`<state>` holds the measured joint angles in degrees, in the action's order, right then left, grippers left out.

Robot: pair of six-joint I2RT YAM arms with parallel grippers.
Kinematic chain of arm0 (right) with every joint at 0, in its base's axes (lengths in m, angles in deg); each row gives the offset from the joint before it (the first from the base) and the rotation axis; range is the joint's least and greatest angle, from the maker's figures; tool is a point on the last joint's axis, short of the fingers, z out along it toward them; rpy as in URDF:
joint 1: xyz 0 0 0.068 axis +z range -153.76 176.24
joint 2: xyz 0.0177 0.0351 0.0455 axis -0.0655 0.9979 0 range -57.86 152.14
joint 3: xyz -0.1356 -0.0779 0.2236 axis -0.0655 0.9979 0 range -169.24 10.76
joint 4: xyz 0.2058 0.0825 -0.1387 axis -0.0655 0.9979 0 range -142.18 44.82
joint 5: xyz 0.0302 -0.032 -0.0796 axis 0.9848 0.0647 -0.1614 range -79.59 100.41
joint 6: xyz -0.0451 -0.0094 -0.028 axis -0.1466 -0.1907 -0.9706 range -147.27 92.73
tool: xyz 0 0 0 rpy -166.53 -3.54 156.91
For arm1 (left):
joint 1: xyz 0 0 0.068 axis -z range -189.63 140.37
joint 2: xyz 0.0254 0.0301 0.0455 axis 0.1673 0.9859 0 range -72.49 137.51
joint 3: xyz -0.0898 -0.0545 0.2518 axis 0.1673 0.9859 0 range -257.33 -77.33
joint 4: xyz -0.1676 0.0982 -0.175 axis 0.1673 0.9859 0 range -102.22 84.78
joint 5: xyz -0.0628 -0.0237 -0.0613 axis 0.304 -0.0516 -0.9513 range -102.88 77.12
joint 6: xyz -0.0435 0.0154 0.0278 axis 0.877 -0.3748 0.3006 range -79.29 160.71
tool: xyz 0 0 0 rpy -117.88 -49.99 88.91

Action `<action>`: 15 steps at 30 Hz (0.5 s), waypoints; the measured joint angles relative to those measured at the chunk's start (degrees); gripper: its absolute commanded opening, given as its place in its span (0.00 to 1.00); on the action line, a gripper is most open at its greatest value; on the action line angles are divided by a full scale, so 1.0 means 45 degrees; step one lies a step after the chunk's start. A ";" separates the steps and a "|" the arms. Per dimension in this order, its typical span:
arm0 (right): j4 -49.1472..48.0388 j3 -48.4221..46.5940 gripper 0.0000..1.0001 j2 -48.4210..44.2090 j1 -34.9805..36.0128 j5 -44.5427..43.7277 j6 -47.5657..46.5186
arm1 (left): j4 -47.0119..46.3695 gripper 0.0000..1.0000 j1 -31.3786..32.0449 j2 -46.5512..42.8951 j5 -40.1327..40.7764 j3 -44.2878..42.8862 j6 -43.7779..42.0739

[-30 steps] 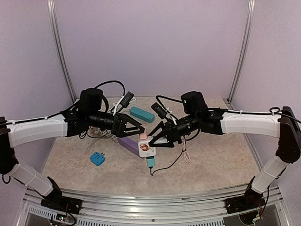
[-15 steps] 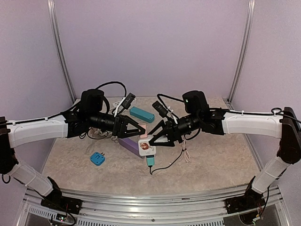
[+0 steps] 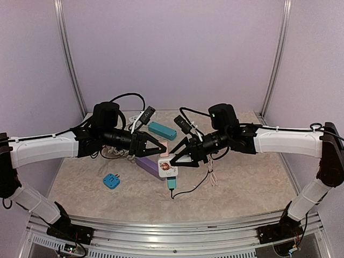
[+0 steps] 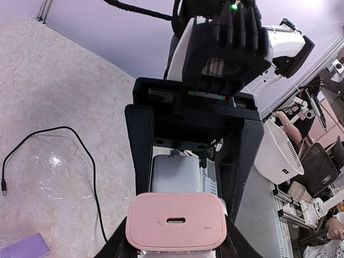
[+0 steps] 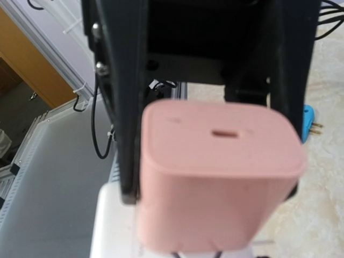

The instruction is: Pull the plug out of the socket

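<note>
A: The left pincer (image 3: 160, 151) has narrowed from wide open onto the pink plug (image 4: 176, 220) and now grips its sides.
B: And the socket (image 3: 167, 169)?
A: Clamped in the right pincer (image 3: 174, 160), over the middle of the tabletop (image 3: 242, 188), with the plug seated in it.
B: So both ends are held. A straight pull apart looks next.

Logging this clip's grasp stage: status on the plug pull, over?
Left fingers pinching pink plug. Right fingers holding white socket; plug not yet out. Teal connector and its black cable hang off socket.
</note>
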<state>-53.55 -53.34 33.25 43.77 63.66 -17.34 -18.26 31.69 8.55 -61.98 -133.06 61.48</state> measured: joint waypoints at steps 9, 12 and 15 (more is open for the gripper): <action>0.0364 0.0000 0.00 -0.0005 0.0005 -0.0287 -0.0291 | -0.0117 0.22 -0.0019 0.0238 -0.0005 0.0000 0.0185; 0.0588 0.0005 0.00 -0.0024 0.0019 -0.0476 -0.0442 | -0.0228 0.21 -0.0034 0.0403 -0.0044 0.0000 0.0223; 0.0826 0.0039 0.00 -0.0092 0.0029 -0.0646 -0.0554 | -0.0335 0.21 -0.0034 0.0559 -0.0102 -0.0005 0.0282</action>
<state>-49.83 -53.16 32.83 43.90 60.76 -19.83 -19.77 31.54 11.06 -62.44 -133.08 62.75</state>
